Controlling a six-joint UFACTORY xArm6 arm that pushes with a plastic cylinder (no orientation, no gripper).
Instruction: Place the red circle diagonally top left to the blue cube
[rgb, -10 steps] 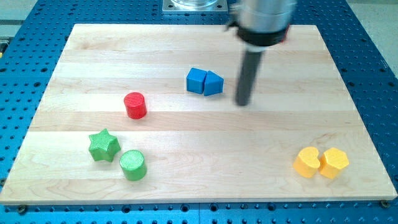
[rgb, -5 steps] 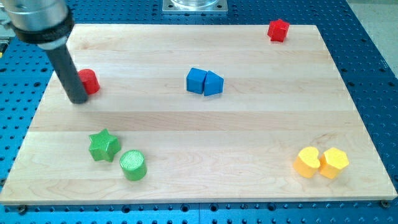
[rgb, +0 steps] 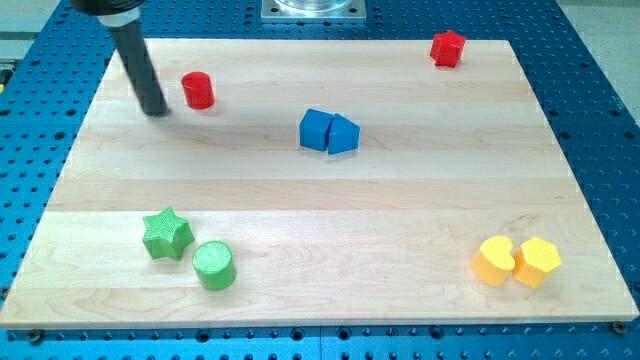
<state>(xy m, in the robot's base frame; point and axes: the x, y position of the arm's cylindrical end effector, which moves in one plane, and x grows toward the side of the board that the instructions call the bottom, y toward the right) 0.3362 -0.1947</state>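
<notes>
Rod straight down, my tip (rgb: 156, 112) on board, view's upper left

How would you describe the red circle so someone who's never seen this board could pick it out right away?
Start at the wooden board and go to its top-left part in the view, up and left of the blue cube. The red circle stands there, just right of my tip. It is a round cylinder, unlike the other red block, a spiky shape at the view's top right.

A red star block (rgb: 447, 47) sits at the board's upper right. A green star (rgb: 166, 233) and green cylinder (rgb: 213, 265) lie lower left; two yellow blocks (rgb: 515, 261) touch at lower right on the wooden board (rgb: 400, 210).
</notes>
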